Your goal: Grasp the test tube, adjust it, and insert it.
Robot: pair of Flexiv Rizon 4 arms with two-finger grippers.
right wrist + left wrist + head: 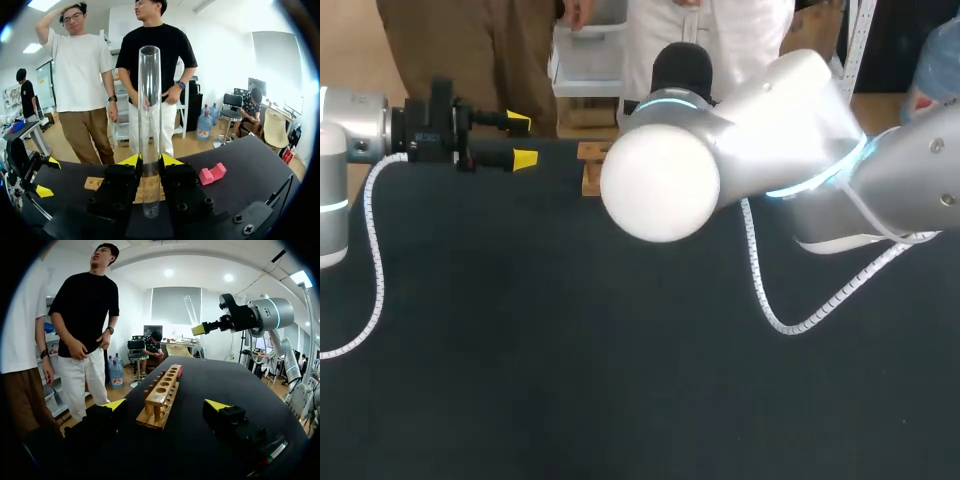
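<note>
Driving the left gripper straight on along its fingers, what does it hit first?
Probably the light wooden rack with a row of round holes: its near end sits straight ahead of the left gripper, centred between its open jaws. How their heights compare is unclear.

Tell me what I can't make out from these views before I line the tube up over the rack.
Head view: the right arm hides the right pincer, part of the test tube and most of the rack.
Right wrist view: that pincer covers the rack's holes.
Left wrist view: the test tube is faint against the bright room, its ends hard to trace.
</note>
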